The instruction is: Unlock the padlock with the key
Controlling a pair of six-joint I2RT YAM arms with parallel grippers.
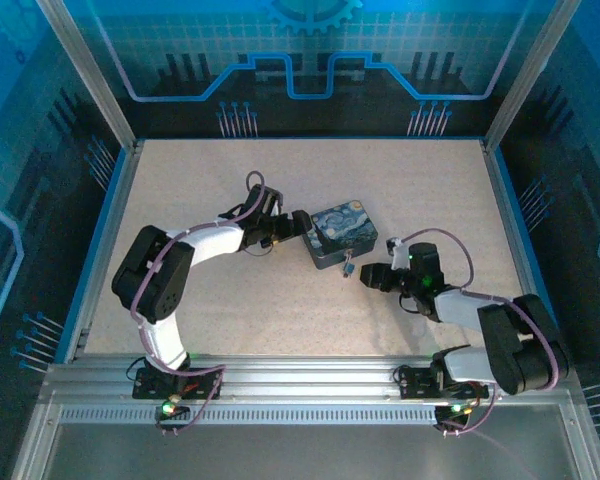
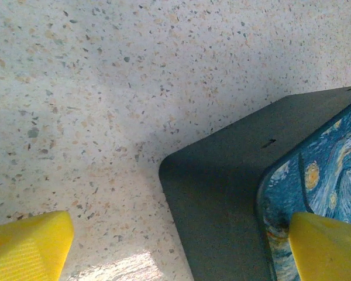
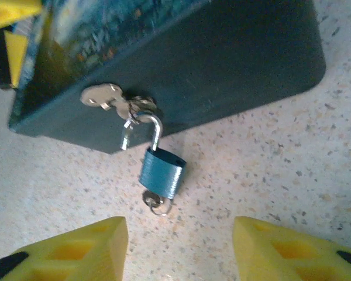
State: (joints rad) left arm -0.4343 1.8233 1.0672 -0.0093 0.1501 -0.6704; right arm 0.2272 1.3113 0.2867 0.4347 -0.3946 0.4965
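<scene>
The small blue padlock hangs by its silvery shackle from the hasp on the tin's front wall and rests on the table. One shackle end stands free of the body. The key sticks out of the lock's underside with a small ring. My right gripper is open just in front of the lock, which lies ahead of the gap between the fingers. From above, the padlock sits just left of the right gripper. My left gripper is open astride a corner of the tin.
The dark-blue tin with the swirly painted lid lies mid-table between the two arms. My left gripper is at its left end, one yellow finger over the lid. Speckled tabletop surrounds it, bounded by blue walls.
</scene>
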